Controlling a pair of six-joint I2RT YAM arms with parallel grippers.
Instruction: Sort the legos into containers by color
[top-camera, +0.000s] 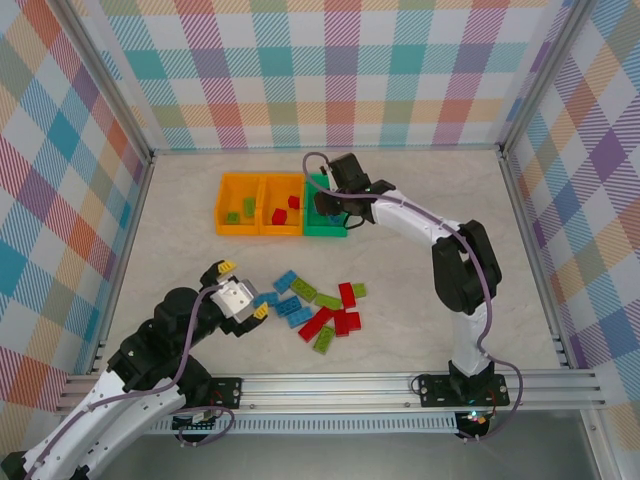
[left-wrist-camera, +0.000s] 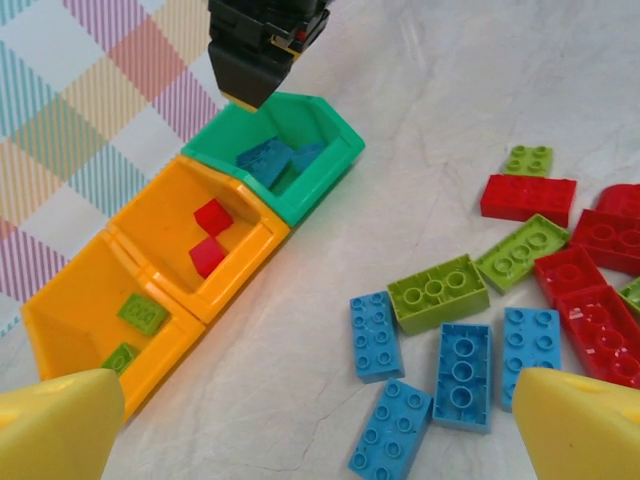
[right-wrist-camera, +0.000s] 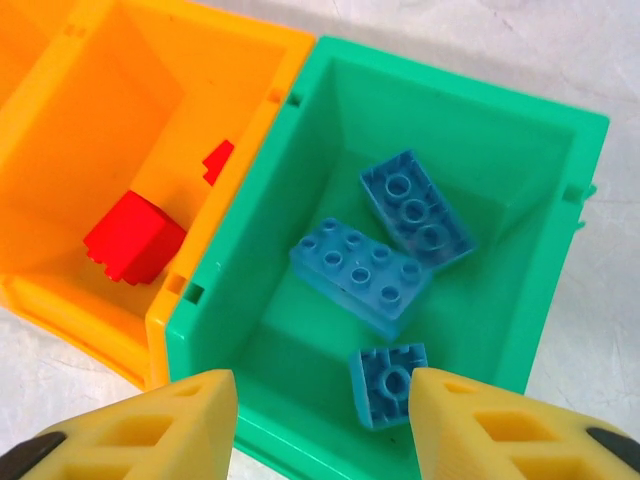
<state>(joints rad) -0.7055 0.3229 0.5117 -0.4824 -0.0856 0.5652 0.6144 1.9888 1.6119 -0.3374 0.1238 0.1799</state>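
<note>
Left tool (top-camera: 243, 290) hangs high over the tabletop (top-camera: 420, 250), its yellow fingers (left-wrist-camera: 60, 425) wide apart with nothing held, at the left edge of the loose legos (top-camera: 320, 308). Four loose blue bricks (left-wrist-camera: 463, 375) lie just ahead of it, the nearest part of the pile. One points lengthwise along the line of approach, so the fingers would close across its short sides, while the closest brick (left-wrist-camera: 390, 432) sits skewed. Loose red bricks (left-wrist-camera: 528, 197) and loose lime bricks (left-wrist-camera: 437, 293) lie beyond, further right. Well apart, the right tool (right-wrist-camera: 320, 420) hovers above the green bin (right-wrist-camera: 450, 85), fingers spread and empty, with three binned blue bricks (right-wrist-camera: 365, 270) inside. The middle orange bin (left-wrist-camera: 250, 255) holds two red pieces and the end orange bin (left-wrist-camera: 60, 330) two lime ones. The left arm looks the nearer for the next blue pick. One red brick (left-wrist-camera: 625, 200) is cut off at the left wrist view's right edge, and from above the right tool's fingertips are hard to make out against the bin
</note>
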